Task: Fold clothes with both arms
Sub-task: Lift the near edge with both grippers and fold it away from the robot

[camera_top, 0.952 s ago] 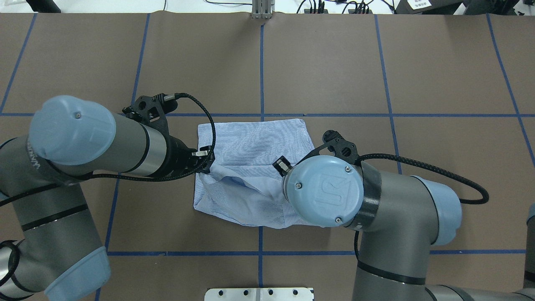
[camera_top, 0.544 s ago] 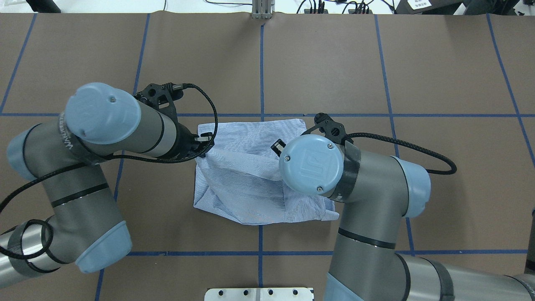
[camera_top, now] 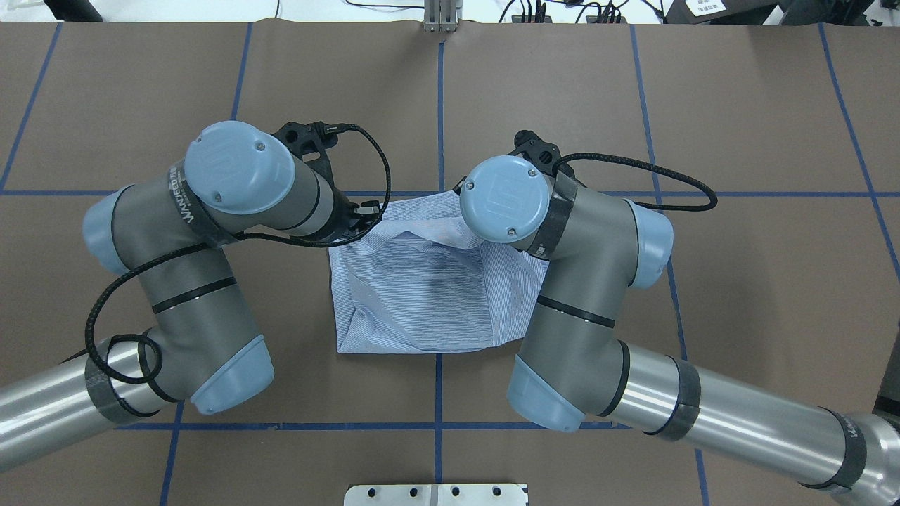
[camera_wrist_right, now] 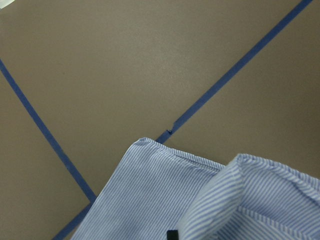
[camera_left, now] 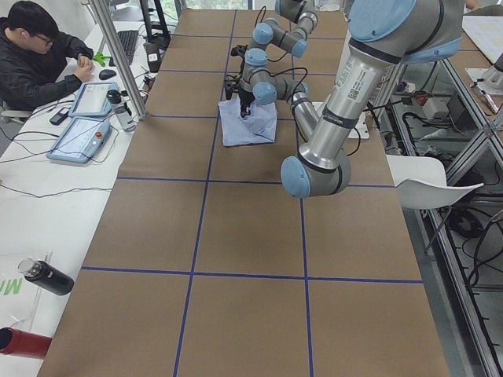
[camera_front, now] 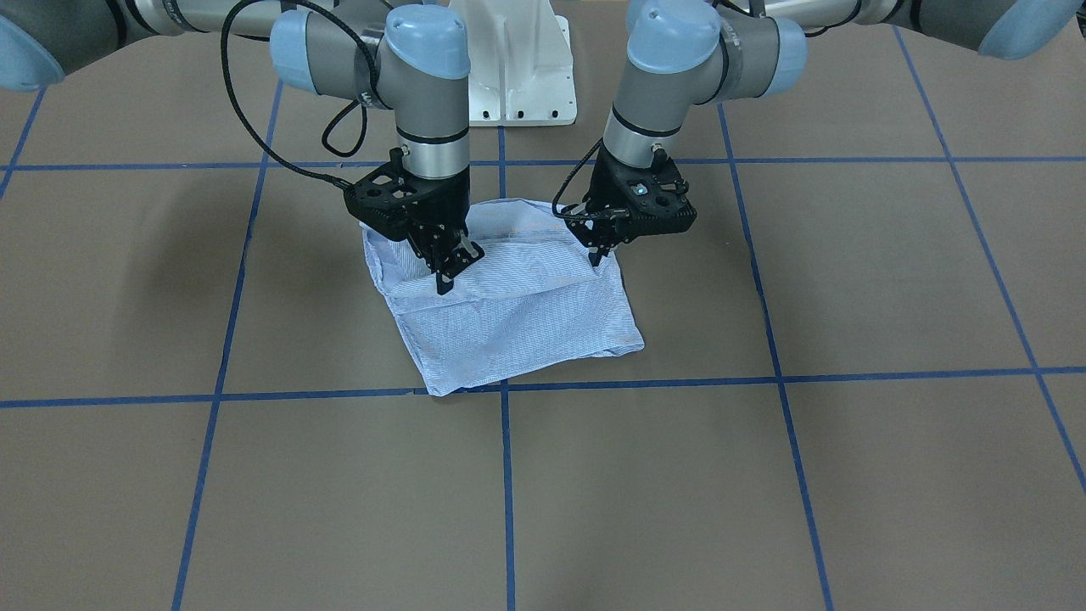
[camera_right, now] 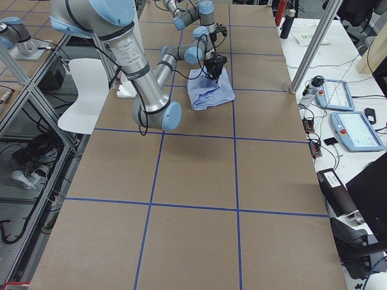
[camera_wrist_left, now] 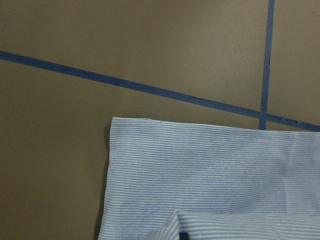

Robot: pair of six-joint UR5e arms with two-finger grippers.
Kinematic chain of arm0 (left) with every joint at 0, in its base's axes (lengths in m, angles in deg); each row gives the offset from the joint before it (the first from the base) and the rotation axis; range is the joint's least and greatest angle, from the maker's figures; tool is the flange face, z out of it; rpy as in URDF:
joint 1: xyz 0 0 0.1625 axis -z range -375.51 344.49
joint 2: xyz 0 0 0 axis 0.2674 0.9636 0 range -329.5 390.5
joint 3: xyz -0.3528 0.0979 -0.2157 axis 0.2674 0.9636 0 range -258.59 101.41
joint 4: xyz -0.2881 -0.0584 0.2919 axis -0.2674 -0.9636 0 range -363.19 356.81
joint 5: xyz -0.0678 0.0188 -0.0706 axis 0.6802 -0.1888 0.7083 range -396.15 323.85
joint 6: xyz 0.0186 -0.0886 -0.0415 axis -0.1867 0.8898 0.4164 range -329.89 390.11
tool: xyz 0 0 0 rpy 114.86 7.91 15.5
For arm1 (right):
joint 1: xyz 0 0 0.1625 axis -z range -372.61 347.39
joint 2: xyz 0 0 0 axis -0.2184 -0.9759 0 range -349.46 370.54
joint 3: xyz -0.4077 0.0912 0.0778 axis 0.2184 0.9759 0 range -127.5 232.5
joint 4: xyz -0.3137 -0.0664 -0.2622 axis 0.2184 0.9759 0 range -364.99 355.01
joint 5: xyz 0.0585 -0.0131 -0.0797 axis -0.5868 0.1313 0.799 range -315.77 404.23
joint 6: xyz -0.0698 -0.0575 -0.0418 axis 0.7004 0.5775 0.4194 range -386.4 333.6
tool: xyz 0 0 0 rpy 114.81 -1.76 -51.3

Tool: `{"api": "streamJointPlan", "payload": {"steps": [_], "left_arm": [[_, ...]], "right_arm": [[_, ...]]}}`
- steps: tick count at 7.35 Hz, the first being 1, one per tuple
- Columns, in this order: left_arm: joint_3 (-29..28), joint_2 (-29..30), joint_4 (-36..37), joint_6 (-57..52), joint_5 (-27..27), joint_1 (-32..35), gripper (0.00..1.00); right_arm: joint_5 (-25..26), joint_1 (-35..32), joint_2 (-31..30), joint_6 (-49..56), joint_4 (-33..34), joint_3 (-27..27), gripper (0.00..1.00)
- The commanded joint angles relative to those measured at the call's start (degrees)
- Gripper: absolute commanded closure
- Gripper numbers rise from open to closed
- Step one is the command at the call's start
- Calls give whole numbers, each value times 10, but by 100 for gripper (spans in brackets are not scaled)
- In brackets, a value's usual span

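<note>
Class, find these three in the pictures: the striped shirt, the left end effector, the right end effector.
shirt (camera_front: 517,327), front-facing view, flat top layer.
left end effector (camera_front: 596,256), front-facing view, between its fingertips.
right end effector (camera_front: 443,280), front-facing view, between its fingertips.

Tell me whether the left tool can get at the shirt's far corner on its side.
Likely yes: the left tool hangs just short of that corner, with only the shirt between them, though it looks shut on the shirt.

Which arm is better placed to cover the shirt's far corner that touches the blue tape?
Right. That corner lies straight ahead of the right gripper; the left gripper works at the opposite side of the shirt.
</note>
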Motion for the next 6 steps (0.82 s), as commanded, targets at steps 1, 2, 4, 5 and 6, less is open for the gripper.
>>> {"api": "streamJointPlan", "payload": {"steps": [1, 2, 4, 5, 6], "left_arm": [[-50, 16, -41, 0, 0, 13, 100], [-68, 16, -63, -1, 0, 18, 72], [-66, 14, -68, -39, 3, 29, 0], [-38, 8, -65, -46, 6, 34, 0], [-2, -15, -63, -80, 36, 40, 0]], "right_arm": [[-13, -23, 2, 33, -10, 21, 100], [-14, -27, 4, 60, -18, 33, 87], [-27, -38, 30, 151, -38, 76, 0], [-80, -60, 44, 158, -35, 75, 0], [-129, -76, 54, 164, -32, 71, 0]]}}
